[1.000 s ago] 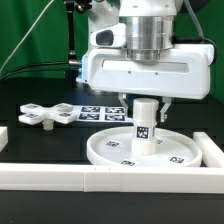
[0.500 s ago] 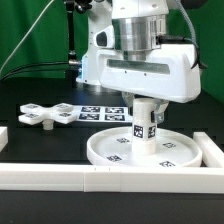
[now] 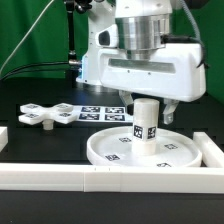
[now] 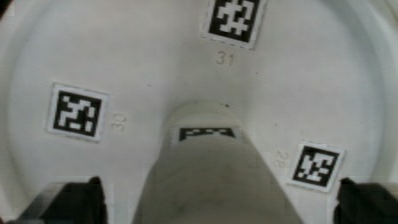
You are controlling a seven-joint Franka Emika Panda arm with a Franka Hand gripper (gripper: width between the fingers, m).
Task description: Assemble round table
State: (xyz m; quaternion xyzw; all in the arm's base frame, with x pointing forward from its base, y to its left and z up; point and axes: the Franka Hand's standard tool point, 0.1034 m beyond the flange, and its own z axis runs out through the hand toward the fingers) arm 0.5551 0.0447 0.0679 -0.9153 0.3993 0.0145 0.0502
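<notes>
The jaws have turned back and stand released either side of the leg [image 3: 146,125], which is upright in the disc [image 3: 100,150] near the table's [image 3: 40,135] front edge. One twist seems done, and more screwing is likely.

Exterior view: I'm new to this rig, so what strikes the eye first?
The upright cylinder leg standing on the large round disc draws the eye first, with the gripper open around its top. The cross-shaped foot lies apart at the exterior view's left.
</notes>
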